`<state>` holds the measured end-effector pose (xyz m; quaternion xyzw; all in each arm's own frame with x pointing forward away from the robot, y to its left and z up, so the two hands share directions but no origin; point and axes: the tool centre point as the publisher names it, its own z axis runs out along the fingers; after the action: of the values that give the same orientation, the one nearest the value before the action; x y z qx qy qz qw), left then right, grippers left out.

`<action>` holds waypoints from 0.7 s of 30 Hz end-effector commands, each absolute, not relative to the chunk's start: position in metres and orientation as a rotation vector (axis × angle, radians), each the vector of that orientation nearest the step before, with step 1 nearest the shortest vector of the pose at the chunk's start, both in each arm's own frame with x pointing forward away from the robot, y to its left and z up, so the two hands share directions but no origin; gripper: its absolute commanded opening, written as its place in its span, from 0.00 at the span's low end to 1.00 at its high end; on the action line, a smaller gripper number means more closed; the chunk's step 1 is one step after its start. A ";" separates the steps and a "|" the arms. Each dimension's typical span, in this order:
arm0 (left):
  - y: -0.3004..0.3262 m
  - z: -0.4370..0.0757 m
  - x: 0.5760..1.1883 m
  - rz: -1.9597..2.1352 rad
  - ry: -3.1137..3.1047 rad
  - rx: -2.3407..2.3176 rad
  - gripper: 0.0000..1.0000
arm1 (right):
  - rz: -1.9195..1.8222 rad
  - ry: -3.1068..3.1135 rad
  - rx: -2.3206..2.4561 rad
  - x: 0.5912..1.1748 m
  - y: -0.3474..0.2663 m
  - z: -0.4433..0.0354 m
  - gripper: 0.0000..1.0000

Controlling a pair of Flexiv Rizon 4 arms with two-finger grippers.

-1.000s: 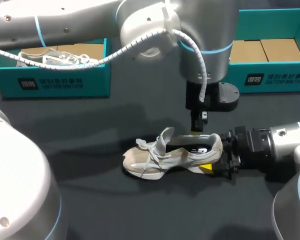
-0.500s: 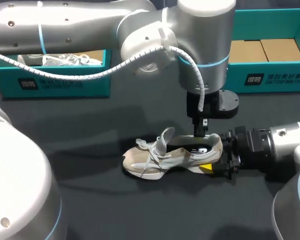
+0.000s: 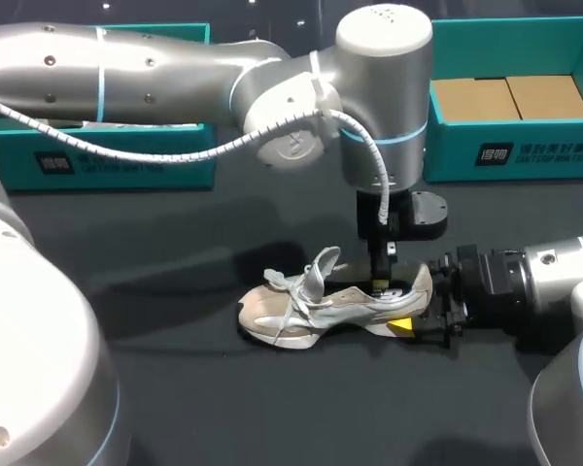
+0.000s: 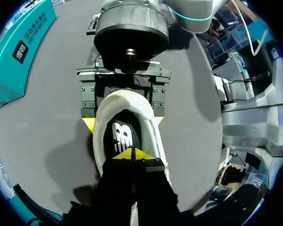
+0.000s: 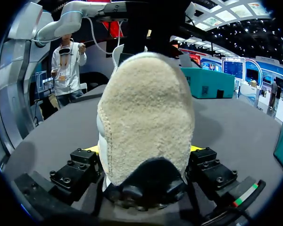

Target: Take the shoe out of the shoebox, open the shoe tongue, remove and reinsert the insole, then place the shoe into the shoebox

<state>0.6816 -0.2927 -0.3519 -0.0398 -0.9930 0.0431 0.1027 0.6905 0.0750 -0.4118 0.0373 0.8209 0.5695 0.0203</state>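
Right gripper (image 3: 415, 309) comes in low from the right side and is clamped on the heel of the shoe (image 3: 321, 306), one yellow-tipped finger on each side. The right wrist view shows the rough beige heel filling the space between those fingers (image 5: 92, 149). Left gripper (image 3: 381, 284) hangs straight down from the big left arm that reaches across from the far left. Its two fingers are drawn narrow, tips together, and they dip into the opening of the shoe. In the left wrist view the tips (image 4: 132, 154) are over the dark insole (image 4: 120, 136) in the middle of the opening; whether they pinch it cannot be told. The dark table (image 3: 175, 388) carries everything. At its back edge stand two teal boxes: the left box (image 3: 126, 160) is mostly hidden behind the left arm, and the right box (image 3: 515, 146) shows a plain cardboard floor. The shoe, pale beige and white, stands on its sole in the middle of the table, well apart from both boxes, with its toe toward the left and its heel toward the right gripper. Its tongue (image 3: 321, 267) stands up and leans back toward the heel, behind the loose laces (image 3: 290, 291).
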 end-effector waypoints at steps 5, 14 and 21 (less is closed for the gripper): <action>-0.280 -0.365 0.675 0.080 -2.935 -0.098 0.00 | 1.761 2.550 0.117 0.690 0.075 -0.412 0.00; -0.259 -0.375 0.664 0.033 -2.904 -0.112 0.00 | 1.761 2.550 0.117 0.690 0.075 -0.412 0.00; -0.249 -0.379 0.658 0.035 -2.880 -0.150 0.00 | 1.761 2.550 0.117 0.690 0.075 -0.412 0.00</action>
<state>0.6588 -0.2556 -0.3786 -0.0513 -0.9903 0.0063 0.1286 0.6904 0.0750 -0.4119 0.0372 0.8209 0.5695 0.0204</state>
